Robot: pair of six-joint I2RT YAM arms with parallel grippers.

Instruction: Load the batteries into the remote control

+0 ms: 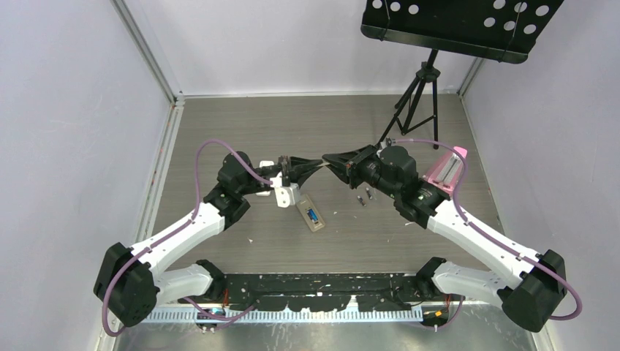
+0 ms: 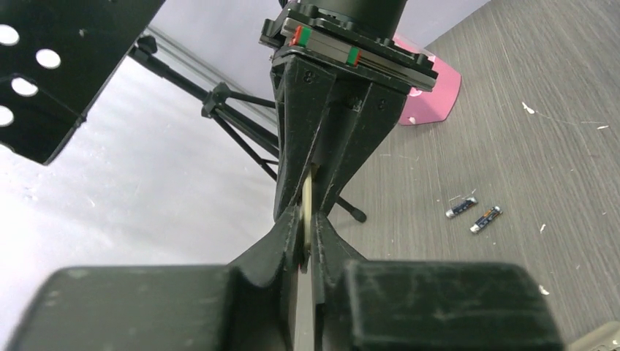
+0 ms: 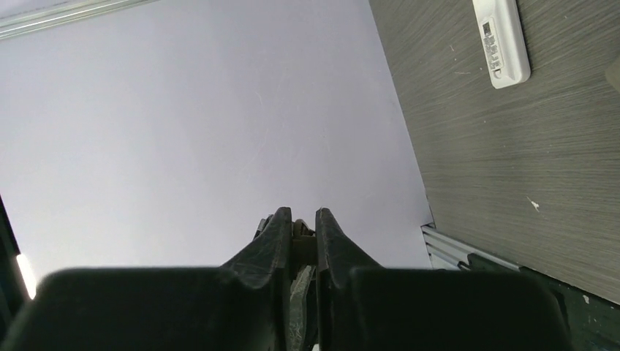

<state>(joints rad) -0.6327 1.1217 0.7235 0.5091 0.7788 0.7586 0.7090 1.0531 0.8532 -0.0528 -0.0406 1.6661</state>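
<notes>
Left end effector point(image 2: 308, 228) and right end effector point(image 3: 303, 219) pinch beige strip point(image 2: 308, 191).

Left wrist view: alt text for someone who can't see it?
The left gripper, below, and right gripper, above, meet tip to tip, both pinching a thin pale strip. Two batteries lie on the table beside them.

A robotics lab cell: plain white panels point(image 1: 73, 110) on aluminium rails point(image 1: 146, 51) box in a grey tabletop point(image 1: 292, 124); tripod stand point(image 1: 427, 73) upper right.
</notes>
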